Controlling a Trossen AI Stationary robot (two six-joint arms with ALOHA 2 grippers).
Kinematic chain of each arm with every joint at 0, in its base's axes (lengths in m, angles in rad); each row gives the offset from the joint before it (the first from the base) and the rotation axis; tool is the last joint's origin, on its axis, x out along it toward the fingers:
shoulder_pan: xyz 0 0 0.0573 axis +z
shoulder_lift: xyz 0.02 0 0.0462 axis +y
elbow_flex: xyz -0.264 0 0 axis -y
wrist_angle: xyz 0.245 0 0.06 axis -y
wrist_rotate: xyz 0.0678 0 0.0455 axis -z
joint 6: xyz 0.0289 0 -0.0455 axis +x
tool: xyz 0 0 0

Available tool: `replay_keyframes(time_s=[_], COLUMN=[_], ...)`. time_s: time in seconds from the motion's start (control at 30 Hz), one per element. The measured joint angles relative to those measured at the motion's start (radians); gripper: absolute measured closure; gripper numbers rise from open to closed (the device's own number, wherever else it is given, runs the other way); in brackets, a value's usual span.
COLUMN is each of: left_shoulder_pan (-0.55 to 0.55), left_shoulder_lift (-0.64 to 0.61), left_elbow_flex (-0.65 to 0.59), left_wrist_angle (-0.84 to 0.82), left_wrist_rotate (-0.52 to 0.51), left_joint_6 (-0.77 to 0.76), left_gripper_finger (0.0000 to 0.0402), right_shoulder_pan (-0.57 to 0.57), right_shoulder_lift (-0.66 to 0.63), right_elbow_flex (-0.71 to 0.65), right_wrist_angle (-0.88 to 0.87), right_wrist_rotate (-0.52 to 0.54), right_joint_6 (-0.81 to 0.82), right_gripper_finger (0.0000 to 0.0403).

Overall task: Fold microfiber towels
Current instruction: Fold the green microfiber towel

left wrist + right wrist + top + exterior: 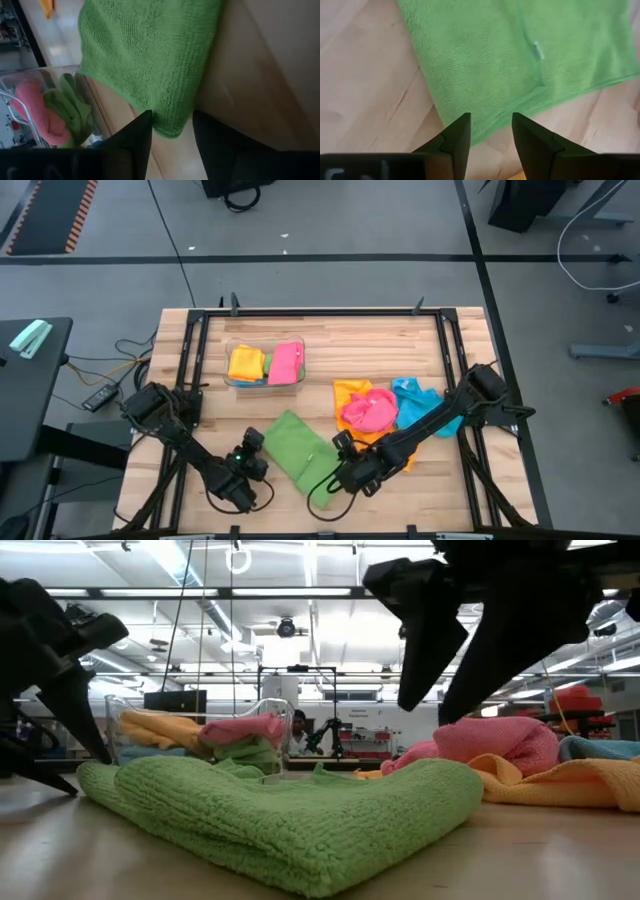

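Here we find the left gripper (243,470) low over the wooden table (400,340), its two dark fingers (135,145) set moderately apart and holding nothing. Just ahead of its tips lies one edge of the folded green microfiber towel (300,448), flat on the bare wood; whether the tips touch the cloth we cannot tell.

We see the right gripper (345,475) at the opposite side of the same green towel, its fingers (455,140) likewise parted by a moderate gap with nothing between them. The towel edge lies directly in front of its tips, and a small white tag (538,50) shows on the cloth farther out.

Beyond the right gripper, along its arm, we note a loose heap of unfolded towels: a pink microfiber towel (368,412) on top of an orange-yellow one (350,392), with a blue one (415,402) beside them.

Farther from the left gripper, past the green towel, stands a clear plastic bin (232,380) holding folded towels, orange-yellow (246,363) and pink (285,363) on top.
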Motion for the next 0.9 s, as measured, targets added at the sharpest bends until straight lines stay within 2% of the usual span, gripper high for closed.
replay_keyframes(time_s=[0.27,0.37,0.53,0.6,0.73,0.9], left_shoulder_pan=[0.059,0.067,0.06,0.054,0.046,0.027], left_shoulder_lift=[0.001,0.002,-0.001,-0.003,-0.003,-0.004], left_elbow_flex=[-0.005,-0.005,0.011,0.017,0.019,0.019], left_wrist_angle=[0.043,0.046,0.039,0.039,0.045,0.041], left_wrist_rotate=[0.014,0.022,0.019,0.019,0.032,0.033], left_joint_6=[0.075,0.067,0.038,0.026,-0.02,-0.095], left_gripper_finger=[0.028,0.0306,0.038,0.039,0.0362,0.0295], right_shoulder_pan=[-0.03,-0.051,-0.085,-0.108,-0.193,-0.278], right_shoulder_lift=[-0.233,-0.296,-0.31,-0.304,-0.28,-0.18], right_elbow_flex=[-0.316,-0.422,-0.544,-0.572,-0.572,-0.485], right_wrist_angle=[0.404,0.576,0.8,0.872,0.893,0.893], right_wrist_rotate=[0.0,-0.006,-0.014,-0.013,-0.029,-0.176], right_joint_6=[-0.007,0.054,0.197,0.252,0.454,0.48], right_gripper_finger=[0.0278,0.0281,0.0279,0.0279,0.0283,0.0285])
